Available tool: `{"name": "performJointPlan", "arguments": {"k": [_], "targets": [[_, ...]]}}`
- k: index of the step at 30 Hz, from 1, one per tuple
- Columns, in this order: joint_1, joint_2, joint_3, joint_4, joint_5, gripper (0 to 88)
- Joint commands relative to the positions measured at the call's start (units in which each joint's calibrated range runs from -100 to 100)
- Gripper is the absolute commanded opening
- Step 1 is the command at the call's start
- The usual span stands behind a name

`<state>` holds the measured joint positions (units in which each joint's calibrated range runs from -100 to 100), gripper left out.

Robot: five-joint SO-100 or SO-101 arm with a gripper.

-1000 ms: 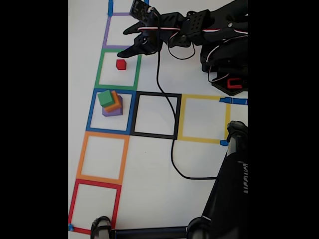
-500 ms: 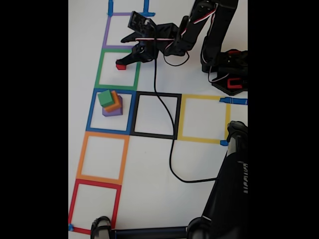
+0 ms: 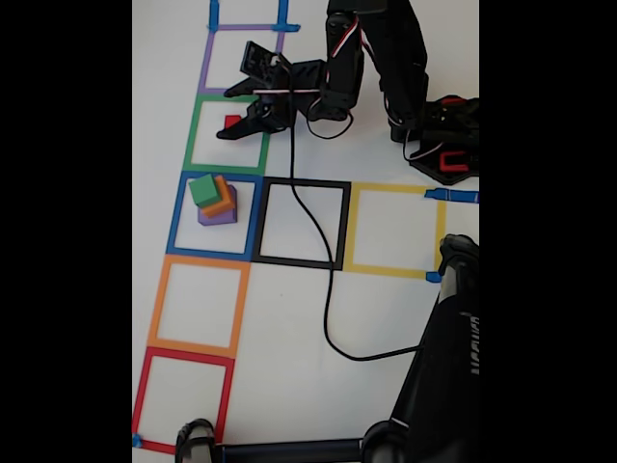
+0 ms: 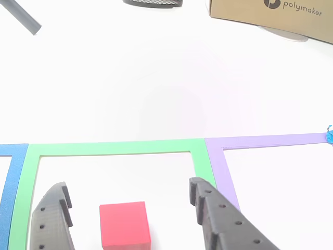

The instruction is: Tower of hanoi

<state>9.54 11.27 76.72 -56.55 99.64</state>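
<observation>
Other view, close behind the gripper: jaws spread wide, nothing clenched, two dark perforated fingers standing either side of the red cube. Cube on the table between the fingertips, nearer the finger at the left of that view, a clear gap to the right one, touching neither as far as can be seen. Cube faces roughly square to the closing line, no long axis to favour. All of it inside the green tape square, with the purple tape square adjoining at right and a blue strip at the left edge.

Fixed view: same gripper low over the green tape square, red cube half hidden between the fingers, arm reaching in from its base at upper right, a black cable trailing down across the black tape square.

One square down in the fixed view, inside the blue tape square: the stack, purple cube at the bottom, orange cube on it, green cube on top, each turned a little against the one beneath.

Judged step: closing on the red cube, then lifting and carrying it down the view, toward the stack. Likely risk: off-centre cube nudged sideways as the left finger meets it first.
</observation>
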Motion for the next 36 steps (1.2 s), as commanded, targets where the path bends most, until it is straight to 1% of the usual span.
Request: {"name": "performJointPlan", "arguments": {"k": [1, 24, 27, 36], "targets": [[0.34, 1.37, -1.72, -2.64, 0.36, 25.4], [-2.06, 9.20, -0.90, -8.31, 0.36, 23.5], [-2.63, 9.60, -0.90, -8.31, 0.36, 22.7], [-4.26, 10.25, -0.90, -8.47, 0.36, 16.5]]}}
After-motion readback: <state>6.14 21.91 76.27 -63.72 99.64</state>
